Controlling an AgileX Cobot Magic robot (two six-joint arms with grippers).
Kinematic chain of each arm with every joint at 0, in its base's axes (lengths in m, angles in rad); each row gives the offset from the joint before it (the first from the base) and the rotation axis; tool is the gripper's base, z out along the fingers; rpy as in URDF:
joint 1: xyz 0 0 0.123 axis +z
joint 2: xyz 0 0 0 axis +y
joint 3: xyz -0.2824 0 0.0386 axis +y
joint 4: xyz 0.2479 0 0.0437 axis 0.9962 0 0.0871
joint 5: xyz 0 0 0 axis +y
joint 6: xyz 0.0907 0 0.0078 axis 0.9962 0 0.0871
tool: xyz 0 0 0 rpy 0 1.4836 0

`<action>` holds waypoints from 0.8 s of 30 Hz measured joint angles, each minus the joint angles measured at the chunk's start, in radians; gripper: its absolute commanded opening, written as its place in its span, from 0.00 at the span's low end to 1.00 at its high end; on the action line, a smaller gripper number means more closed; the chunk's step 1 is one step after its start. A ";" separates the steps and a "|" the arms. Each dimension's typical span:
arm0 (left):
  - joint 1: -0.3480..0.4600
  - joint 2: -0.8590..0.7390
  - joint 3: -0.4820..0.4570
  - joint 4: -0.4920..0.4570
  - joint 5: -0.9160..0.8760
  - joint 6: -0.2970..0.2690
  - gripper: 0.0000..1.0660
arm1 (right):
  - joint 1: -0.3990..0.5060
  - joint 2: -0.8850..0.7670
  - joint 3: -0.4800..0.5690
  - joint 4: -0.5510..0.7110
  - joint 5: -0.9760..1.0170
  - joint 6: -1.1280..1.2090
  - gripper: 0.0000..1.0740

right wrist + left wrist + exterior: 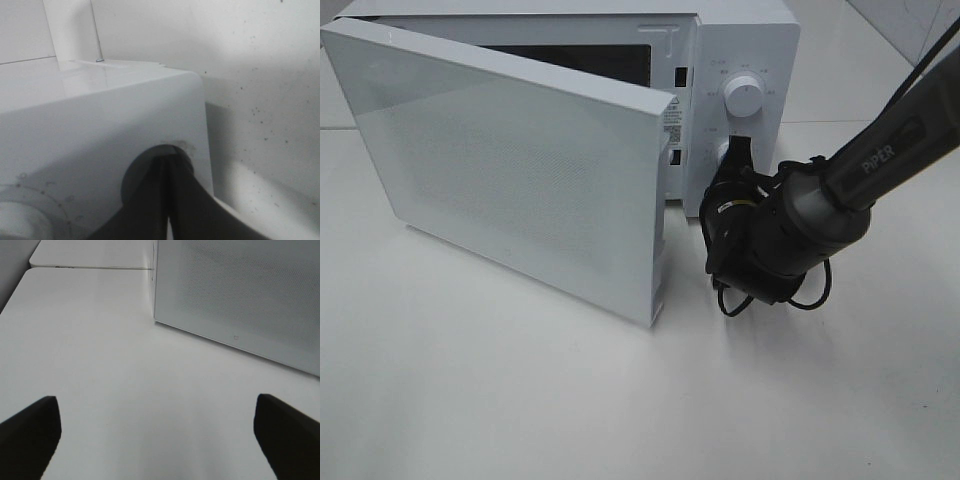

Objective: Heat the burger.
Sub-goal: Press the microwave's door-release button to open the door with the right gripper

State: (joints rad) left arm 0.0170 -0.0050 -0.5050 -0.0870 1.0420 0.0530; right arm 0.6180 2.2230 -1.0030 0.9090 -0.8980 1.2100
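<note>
A: The burger, where is it?

B: I cannot tell; none of the views shows it. The boxy white microwave (pixel 750 40) stands on the white table (pixel 620 400) with its flat white door (pixel 520 170) swung partly open, and the cavity behind it is dark.

A: And the right gripper (pixel 733 160)?

B: Its black fingers (pixel 172 200) are pressed together, tips at the control panel on the lower round white dial (pixel 722 150), below the upper dial (pixel 744 97).

A: The left gripper (pixel 157 440)?

B: It is spread wide with nothing between its fingers (pixel 30 435), well above the table near the door.
</note>
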 measured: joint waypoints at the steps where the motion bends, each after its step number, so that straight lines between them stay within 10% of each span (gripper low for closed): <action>1: 0.000 0.000 0.000 0.000 0.000 0.000 0.92 | 0.000 0.000 0.000 0.000 0.000 0.000 0.00; 24: 0.000 0.000 0.000 0.001 0.000 0.000 0.92 | -0.036 -0.098 0.097 -0.180 0.095 0.003 0.00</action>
State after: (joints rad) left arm 0.0170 -0.0050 -0.5050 -0.0860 1.0420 0.0530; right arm 0.5820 2.1250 -0.9060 0.7290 -0.8030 1.2130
